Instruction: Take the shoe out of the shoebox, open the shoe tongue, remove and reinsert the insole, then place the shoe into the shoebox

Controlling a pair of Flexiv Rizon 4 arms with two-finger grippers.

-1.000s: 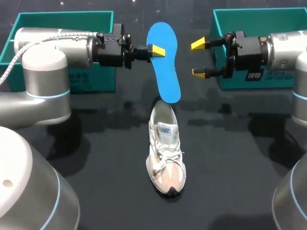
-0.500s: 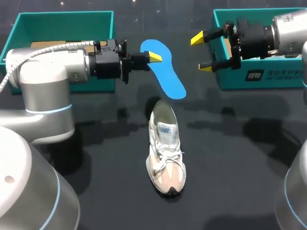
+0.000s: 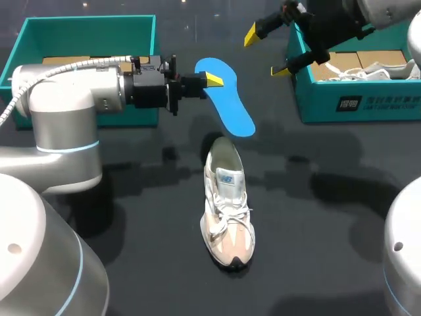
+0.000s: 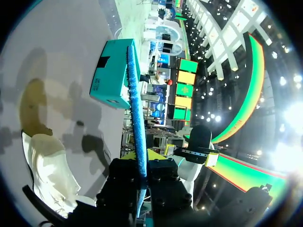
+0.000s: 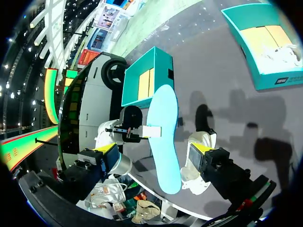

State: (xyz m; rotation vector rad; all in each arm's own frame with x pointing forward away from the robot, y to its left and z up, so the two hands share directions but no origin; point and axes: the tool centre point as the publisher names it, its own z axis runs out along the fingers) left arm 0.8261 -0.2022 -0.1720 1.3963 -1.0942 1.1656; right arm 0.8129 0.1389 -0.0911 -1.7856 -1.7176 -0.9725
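Note:
My left gripper [image 3: 212, 80] is shut on the edge of the blue insole [image 3: 227, 99], holding it in the air above and behind the shoe's heel. In the left wrist view the insole [image 4: 137, 113] shows edge-on, clamped between the yellow tips of the left gripper [image 4: 142, 156]. The white and beige shoe [image 3: 227, 207] [image 4: 47, 175] lies on the black table, toe toward the front edge; it also shows beside the gripper. My right gripper [image 3: 266, 52] is open and empty, raised at the back right near the right shoebox [image 3: 358, 102]. From its wrist view the insole [image 5: 163, 137] and shoe [image 5: 193, 182] lie ahead.
A teal shoebox [image 3: 79, 26] with cardboard inside stands at the back left, behind my left arm. The right shoebox holds paper and another white shoe [image 3: 378, 68]. Both boxes show in the right wrist view, left box [image 5: 147, 78] and right box [image 5: 265, 47].
My right gripper has lifted and moved toward the back and slightly left, staying open. My left gripper tilted the insole and shifted it slightly left, then held still.

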